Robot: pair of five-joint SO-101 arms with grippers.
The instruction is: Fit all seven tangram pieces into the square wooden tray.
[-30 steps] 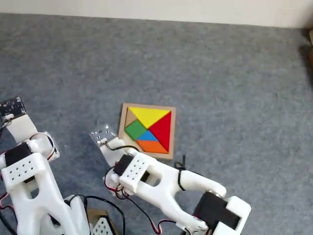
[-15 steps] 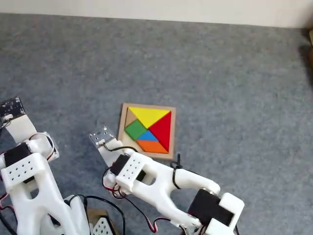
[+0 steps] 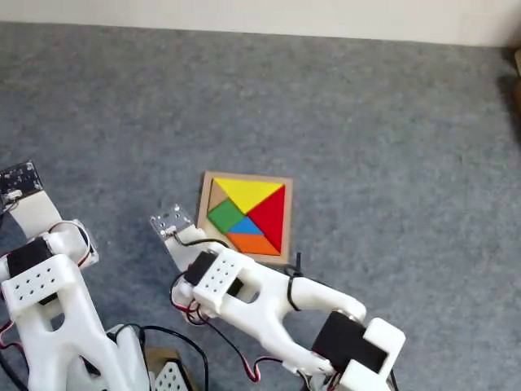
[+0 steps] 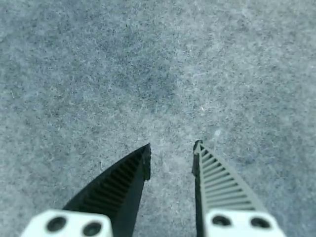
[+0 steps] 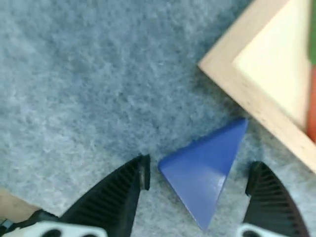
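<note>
The tray (image 3: 243, 176) lies on the grey counter (image 3: 391, 122) and is mostly filled. A yellow triangle (image 3: 247, 194) sits against its far rim, with a red triangle (image 3: 273, 216) along one side. A green square (image 3: 225, 215) is toward the opposite side, a light-blue piece (image 3: 246, 226) is at the centre, and an orange piece (image 3: 254, 243) runs along the near rim. Beside the green square is a pale patch (image 3: 216, 195). I cannot tell whether it is bare tray floor or a wood-coloured piece.

A blue triangle (image 5: 203, 171) lies flat on the counter just outside a corner of the tray (image 5: 256, 101), close to the rim but not touching it. The right hand (image 5: 198, 170) is released. Its fingers (image 5: 123, 190) are spread to either side of the triangle and are clear of its edges. That straddling pose looks chosen so that closing would pinch the piece across its width. Because the piece lies beside the tray, the carry should be short. The pale area just inside that corner seems the likely slot, though the triangle may need turning to match it.

The left hand (image 4: 172, 148) is also released and holds nothing, its tips a little apart over bare counter. Its arm (image 3: 49, 277) stands well to the side of the tray, probably parked there to leave the tray's corner free for the other arm.
</note>
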